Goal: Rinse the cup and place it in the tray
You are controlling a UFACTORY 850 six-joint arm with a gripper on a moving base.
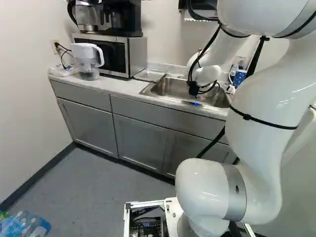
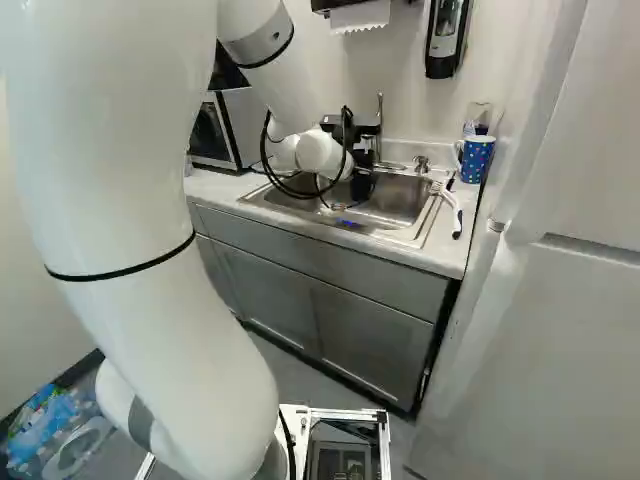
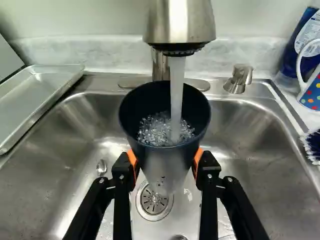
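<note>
Under running steel faucet [image 3: 180, 22] | my black orange-padded gripper [image 3: 165, 157] clamped on dark-rimmed tapered cup [image 3: 166, 172] | step: rinse | next: empty it, then silver metal tray [image 3: 42, 95]

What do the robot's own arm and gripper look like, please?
The arm is glossy white with rounded joints and grey bands at some of them; black straps circle it and black cables loop near the wrist. The gripper is black, with two slender linked fingers and orange pads.
</note>
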